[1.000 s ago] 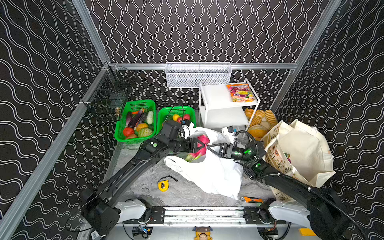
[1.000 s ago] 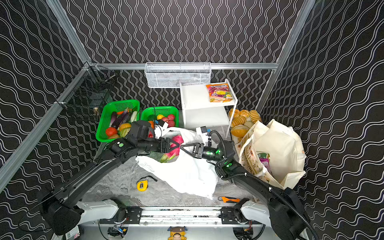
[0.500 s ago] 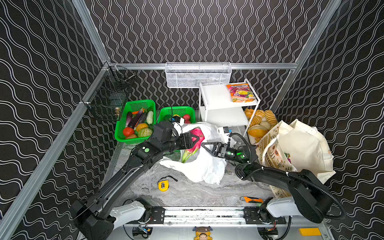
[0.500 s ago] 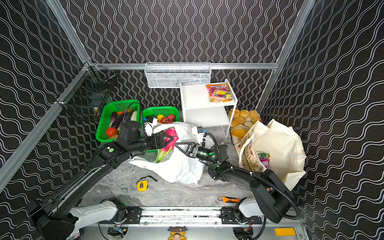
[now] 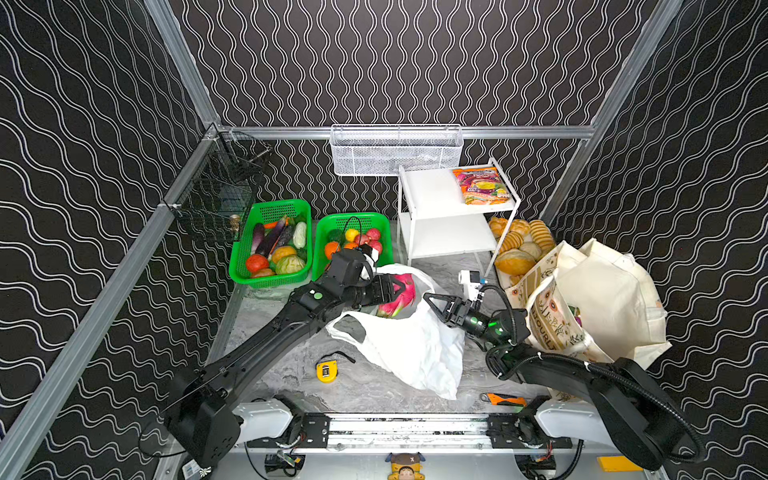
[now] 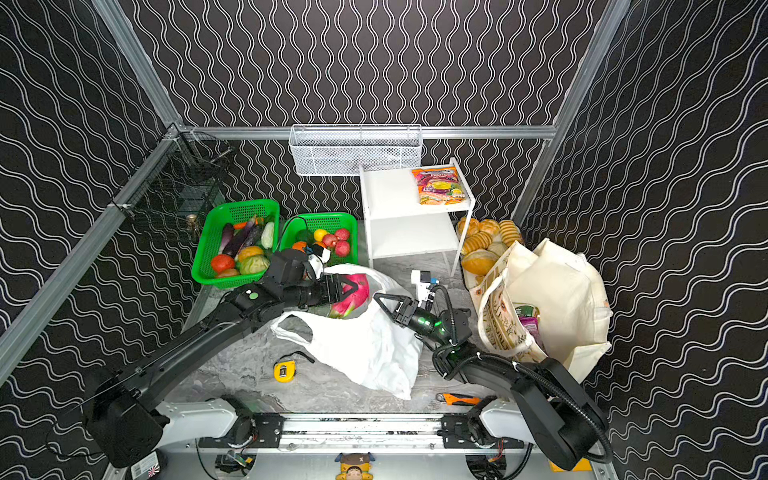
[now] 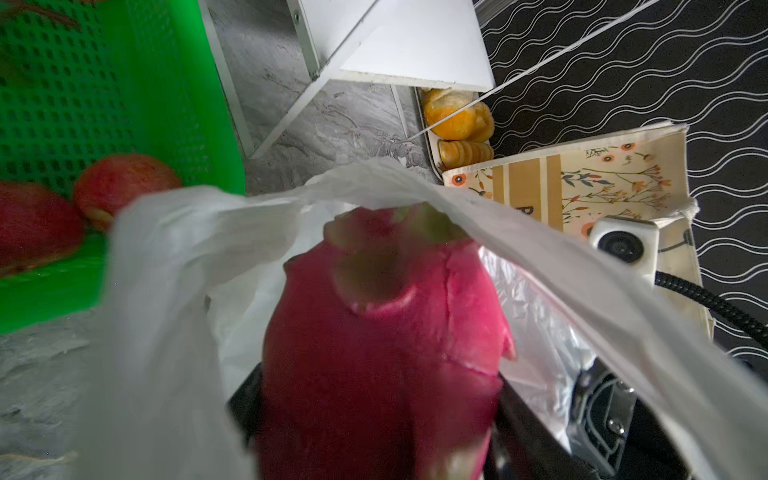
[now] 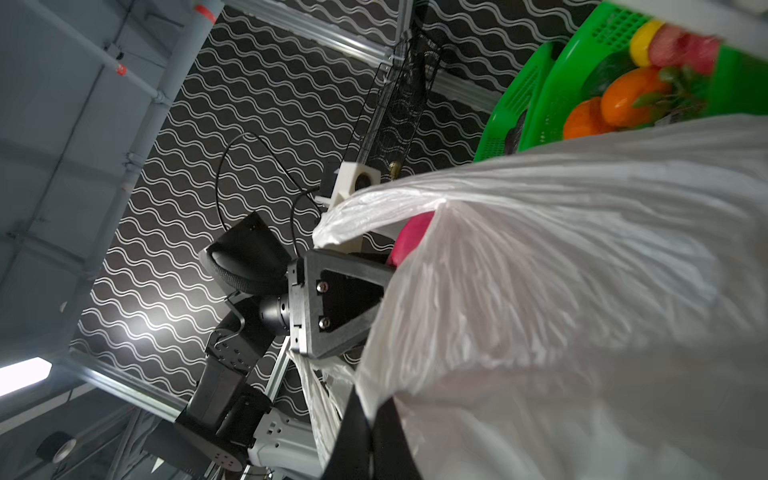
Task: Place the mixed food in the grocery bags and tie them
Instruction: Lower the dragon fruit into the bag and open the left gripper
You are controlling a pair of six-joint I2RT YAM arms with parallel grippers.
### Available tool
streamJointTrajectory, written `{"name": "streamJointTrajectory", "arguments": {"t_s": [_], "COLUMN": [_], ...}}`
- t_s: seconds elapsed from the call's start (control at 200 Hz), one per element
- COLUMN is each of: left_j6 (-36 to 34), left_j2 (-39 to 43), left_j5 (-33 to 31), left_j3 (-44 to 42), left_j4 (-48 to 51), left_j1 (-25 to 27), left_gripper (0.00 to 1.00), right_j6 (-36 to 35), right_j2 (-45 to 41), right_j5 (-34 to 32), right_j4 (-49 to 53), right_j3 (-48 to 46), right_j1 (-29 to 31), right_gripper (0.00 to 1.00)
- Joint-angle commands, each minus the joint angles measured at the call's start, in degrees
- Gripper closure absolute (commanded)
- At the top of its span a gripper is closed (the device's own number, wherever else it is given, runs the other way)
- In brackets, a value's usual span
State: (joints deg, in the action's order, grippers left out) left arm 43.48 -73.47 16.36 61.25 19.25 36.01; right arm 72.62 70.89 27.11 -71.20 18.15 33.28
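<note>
Left gripper [image 5: 392, 289] has its jaws spread about halfway and clamped round the pink dragon fruit [image 5: 409, 291]. It holds the fruit right at the mouth of the white plastic bag [image 5: 407, 353]. In the left wrist view the fruit's far end sits under the bag's upper rim, with the near end between the jaws. Right gripper [image 5: 430, 299] is fully closed. It looks pinched on the bag's rim at the right side of the mouth, keeping the mouth lifted and open. The bag lies mid-table, its body slumped toward the near edge.

Cream tote [image 5: 602, 299] stands at the right, mouth open. A top view shows a green can [image 6: 525, 311] and a purple packet [image 6: 532, 328] inside it.

Step in hand: loading the fruit into the plastic bag, so packing is underway and nothing is tied yet. Next move probably calls for pushing the fruit deeper past the rim and then opening the left jaws, while the right side keeps the mouth up. The thin film could snag on the fingers as they come out.

Writing: the tote's printed side shows large letters, partly folded, and "JOUR" is legible in both top views. The snack packet [image 5: 482, 185] on the white shelf [image 5: 432, 195] at the back has print too small to read. No labels are legible on the can or the purple packet.
</note>
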Motion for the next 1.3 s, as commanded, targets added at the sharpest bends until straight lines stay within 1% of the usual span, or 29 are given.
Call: {"name": "streamJointTrajectory", "arguments": {"t_s": [0.0,0.105,0.225,0.33,0.385,0.445,0.526,0.541,0.571,0.581,0.596,0.651,0.791,0.851,0.961,1.076,1.151,1.296], "left_j6": [2.75,4.04,5.43,5.91,6.57,7.38,6.80,6.58,5.93,5.78,5.40,4.50,3.45,2.57,0.25,-1.23,-3.33,-8.70], "left_j2": [-2.12,-5.64,-8.80,-12.55,-14.59,-16.79,-18.66,-18.86,-19.15,-19.20,-19.25,-19.20,-17.66,-16.85,-15.65,-13.29,-11.43,-6.61], "left_j5": [1.34,-0.62,-2.53,-1.79,-0.70,0.02,1.01,1.10,1.13,1.13,1.17,1.71,1.25,0.82,0.62,-1.71,-3.79,-5.87], "left_j3": [0.35,1.93,3.19,5.42,6.27,7.38,8.35,8.56,8.85,8.90,8.88,8.60,7.54,7.22,7.63,6.89,7.34,6.38], "left_j4": [-6.03,-6.59,-7.82,-8.84,-10.95,-12.14,-13.67,-13.63,-13.51,-13.39,-13.37,-14.28,-15.50,-15.64,-14.68,-14.49,-12.41,-10.35], "left_j1": [2.18,5.11,7.64,10.25,11.70,13.02,14.50,14.71,15.03,15.05,15.13,15.23,15.23,15.24,15.23,15.23,15.23,15.23], "left_gripper": [0.42,0.42,0.42,0.41,0.40,0.38,0.34,0.32,0.27,0.23,0.19,0.12,0.09,0.04,0.03,0.07,0.10,0.09], "right_j6": [-0.25,-3.89,-8.88,-11.81,-12.39,-12.36,-11.74,-11.66,-11.58,-11.53,-11.39,-11.14,-11.10,-11.03,-10.15,-8.27,-8.01,-9.45], "right_j2": [-3.59,-10.03,-18.21,-23.51,-25.08,-26.11,-27.02,-27.23,-27.62,-27.75,-27.94,-28.48,-28.62,-28.46,-27.88,-26.52,-25.65,-25.24], "right_j5": [-1.25,-0.32,-2.27,-4.95,-5.56,-5.75,-5.59,-5.58,-5.59,-5.61,-5.58,-5.32,-3.18,-2.48,-0.68,2.60,4.40,4.84], "right_j4": [3.92,15.93,29.08,38.12,41.00,41.87,42.16,42.33,42.61,42.58,42.63,42.40,42.55,41.97,39.19,35.17,35.93,38.06], "right_j3": [-1.62,-1.57,-1.23,-0.67,-0.49,-0.74,-1.18,-1.19,-1.34,-1.36,-1.38,-1.57,-0.71,-0.66,-1.02,-1.20,-0.28,0.92], "right_j1": [-2.21,-4.95,-6.94,-7.60,-7.86,-7.91,-7.89,-9.20,-9.88,-10.00,-10.18,-10.65,-11.79,-12.07,-12.52,-13.30,-13.92,-14.46], "right_gripper": [1.00,1.00,1.00,1.00,1.00,1.00,1.00,1.00,1.00,1.00,1.00,1.00,1.00,1.00,1.00,1.00,1.00,1.00]}}
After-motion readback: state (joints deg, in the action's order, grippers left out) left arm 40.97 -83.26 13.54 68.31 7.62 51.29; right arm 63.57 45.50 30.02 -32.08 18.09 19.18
